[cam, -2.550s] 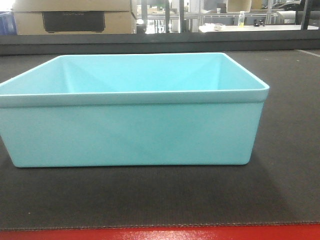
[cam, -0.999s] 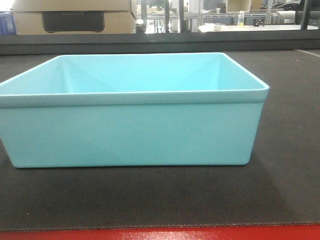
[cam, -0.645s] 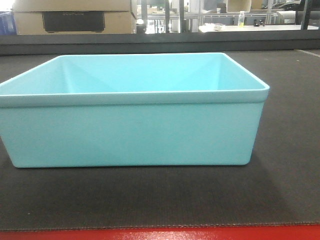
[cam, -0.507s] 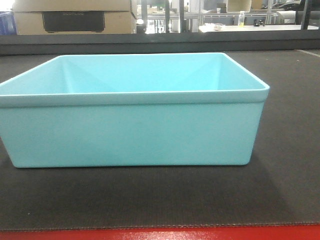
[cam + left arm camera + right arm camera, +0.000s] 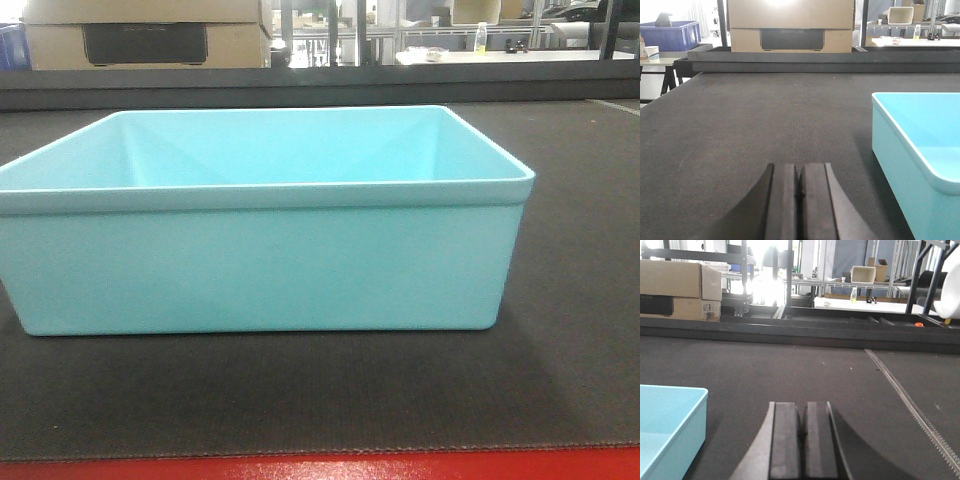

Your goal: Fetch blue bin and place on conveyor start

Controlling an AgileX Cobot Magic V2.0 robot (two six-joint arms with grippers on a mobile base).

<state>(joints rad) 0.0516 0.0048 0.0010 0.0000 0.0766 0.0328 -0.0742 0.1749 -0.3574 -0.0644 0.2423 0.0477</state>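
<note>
Both end effectors (image 5: 799, 192) (image 5: 803, 432) (pads together) flanking blue bin (image 5: 262, 220) on conveyor start (image 5: 560, 370).

We see bin (image 5: 260, 265) in light turquoise, plain, no pattern, slightly paler on inner walls. Belt (image 5: 330, 400) under it dark grey, fine ribbed weave; red strip (image 5: 320, 466) along near edge. In right wrist view, pale metallic zipper-like seam (image 5: 912, 407) crossing belt. Left gripper (image 5: 799, 200) and right gripper (image 5: 802, 442) both black, matte. We note cardboard box (image 5: 790, 26) tan with dark grey panel, and crate (image 5: 671, 36) in royal blue at far left. Small bottle (image 5: 481, 38) yellowish in background.
</note>
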